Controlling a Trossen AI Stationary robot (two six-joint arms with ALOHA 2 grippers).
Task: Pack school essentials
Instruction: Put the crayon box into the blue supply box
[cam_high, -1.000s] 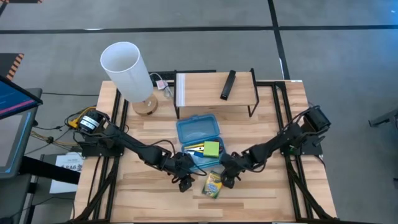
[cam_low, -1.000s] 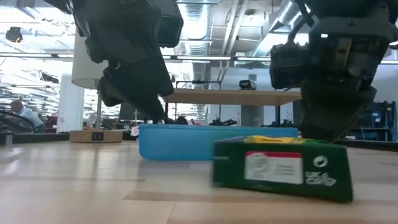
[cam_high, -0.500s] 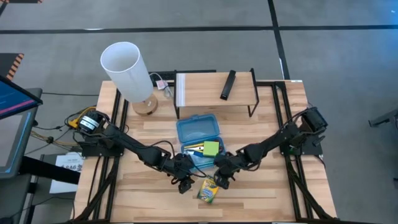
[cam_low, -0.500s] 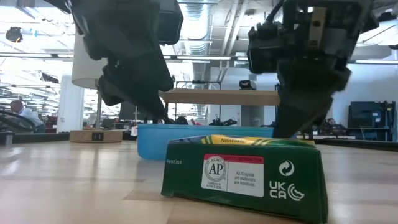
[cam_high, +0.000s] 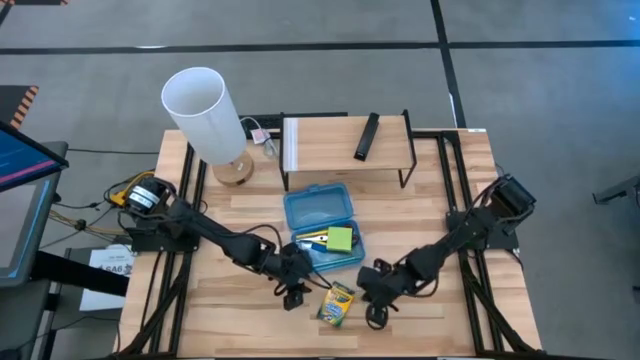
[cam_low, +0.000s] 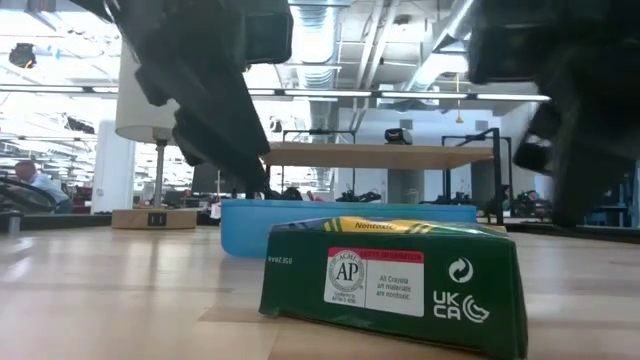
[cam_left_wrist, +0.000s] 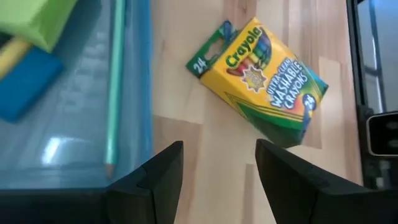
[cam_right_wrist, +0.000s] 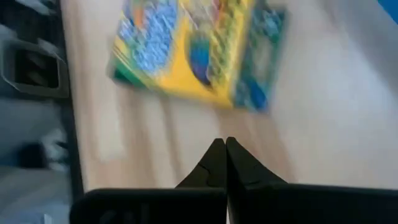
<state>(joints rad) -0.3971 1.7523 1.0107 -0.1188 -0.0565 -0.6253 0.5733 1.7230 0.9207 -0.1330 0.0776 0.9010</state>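
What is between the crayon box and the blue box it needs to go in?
Nothing visible blocks it. The crayon box lies flat on bare table just in front of the open blue case. The left gripper, open, waits beside it; the right gripper is shut on its other side.

A tall white cylinder (cam_high: 201, 113) is seen standing on a round wooden base (cam_high: 236, 170) at the far left of the wooden tabletop (cam_high: 240, 320). A low wooden shelf on black legs (cam_high: 340, 140) is placed at the far edge, and a slim black bar (cam_high: 367, 136) is laid on it. A monitor (cam_high: 22, 160) is seen left of the tabletop.
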